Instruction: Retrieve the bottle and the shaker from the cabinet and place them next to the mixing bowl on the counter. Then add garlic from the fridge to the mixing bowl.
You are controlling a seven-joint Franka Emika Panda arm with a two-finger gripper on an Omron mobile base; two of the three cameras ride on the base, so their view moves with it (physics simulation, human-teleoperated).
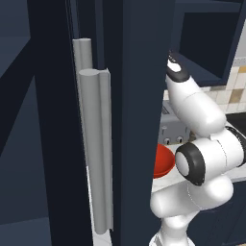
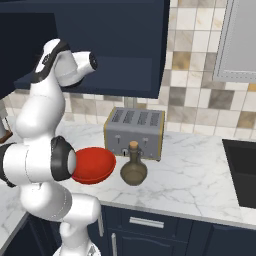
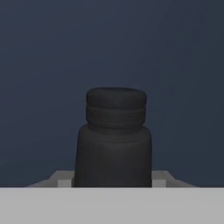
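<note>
The black shaker stands upright close in front of the hand, against the dark navy back wall of the cabinet. My gripper is shut on the shaker's lower body, with a pale finger pad showing at each side. In the right base view the arm reaches up and left into the cabinet recess, and the hand is hidden inside it. The olive-brown bottle with its cork stands on the white marble counter, right beside the red mixing bowl. The garlic is out of view.
A silver toaster stands behind the bowl and the bottle against the tiled wall. A black sink lies at the right end of the counter. A tall dark navy panel with grey vertical handles covers the left of the left base view.
</note>
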